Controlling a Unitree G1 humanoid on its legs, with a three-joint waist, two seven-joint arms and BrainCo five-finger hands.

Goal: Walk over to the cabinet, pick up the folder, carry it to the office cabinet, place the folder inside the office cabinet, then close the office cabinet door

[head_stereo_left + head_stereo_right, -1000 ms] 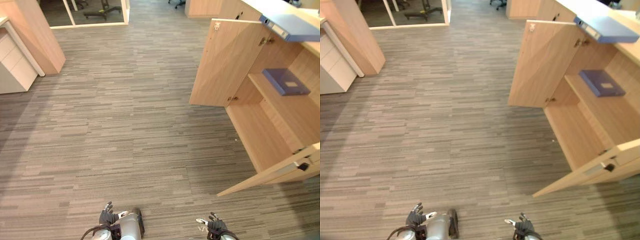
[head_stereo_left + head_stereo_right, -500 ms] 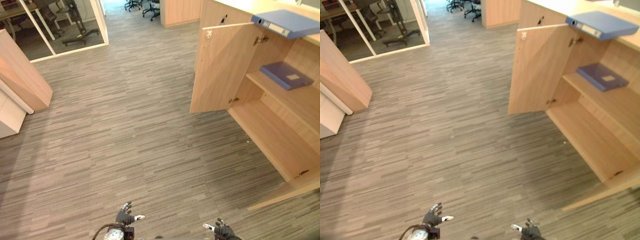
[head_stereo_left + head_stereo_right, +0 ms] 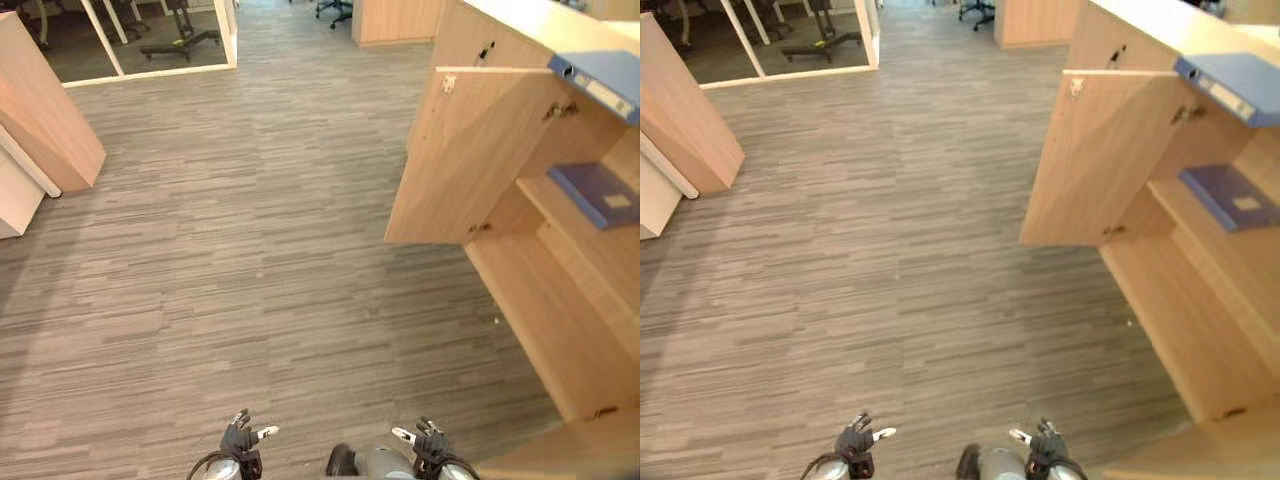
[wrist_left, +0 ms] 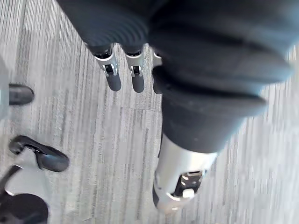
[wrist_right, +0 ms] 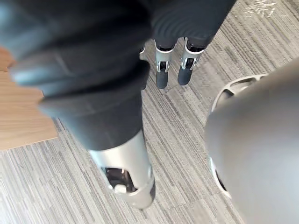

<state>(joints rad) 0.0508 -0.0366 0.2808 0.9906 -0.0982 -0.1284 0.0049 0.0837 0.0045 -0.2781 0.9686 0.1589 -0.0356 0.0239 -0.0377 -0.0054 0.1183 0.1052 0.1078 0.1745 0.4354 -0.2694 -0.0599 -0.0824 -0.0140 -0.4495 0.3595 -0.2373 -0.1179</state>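
The left hand (image 3: pixel 240 440) and the right hand (image 3: pixel 430 447) hang low with loose fingers and hold nothing, because the blue folder (image 3: pixel 603 82) lies well apart on top of the cabinet (image 3: pixel 520 25), whose door (image 3: pixel 475 155) stands wide open, ready for it.

Office, open-plan, w/ a glass-walled room (image 3: pixel 150 40) at the far end. Grey striped carpet (image 3: pixel 250 230) throughout. Swivel chair (image 3: pixel 185 25) behind the glass, another chair (image 3: pixel 333 10) further back. On the right, a light-wood storage cabinet (image 3: pixel 560 330) w/ its door (image 3: pixel 470 150) open, a blue folder (image 3: pixel 600 192) on the shelf & a blue lever-arch file (image 3: pixel 603 82) on top (standard filing kit). Matching wood unit (image 3: pixel 50 110) on the left.
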